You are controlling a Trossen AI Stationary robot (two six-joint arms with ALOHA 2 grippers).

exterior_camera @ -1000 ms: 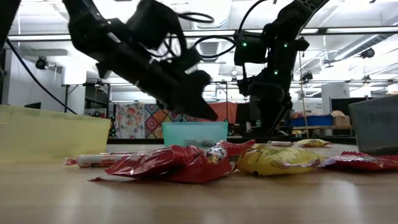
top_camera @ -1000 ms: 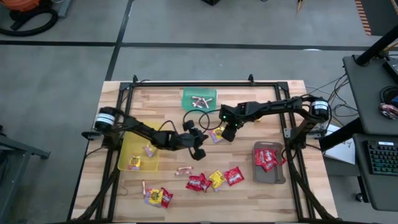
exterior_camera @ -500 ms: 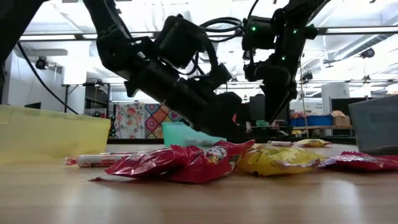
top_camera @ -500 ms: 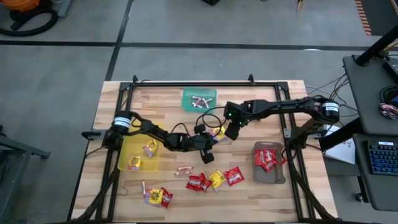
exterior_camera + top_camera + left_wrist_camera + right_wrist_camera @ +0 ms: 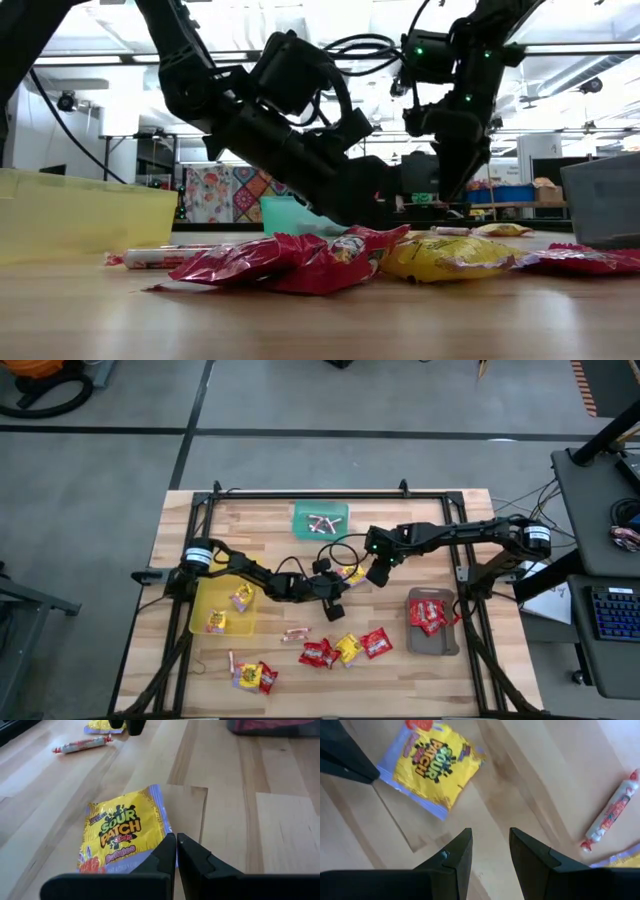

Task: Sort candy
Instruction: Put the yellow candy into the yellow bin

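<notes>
Moved since earlier: left gripper (image 5: 176,851), slightly sideways and down at mid-table, fingers pressed together at the edge of a yellow candy packet (image 5: 122,835). Right gripper (image 5: 490,845): just beside it above the same packet, fingers apart, holding nothing. Remaining candy (image 5: 345,649): loose near the table's front edge.
</notes>
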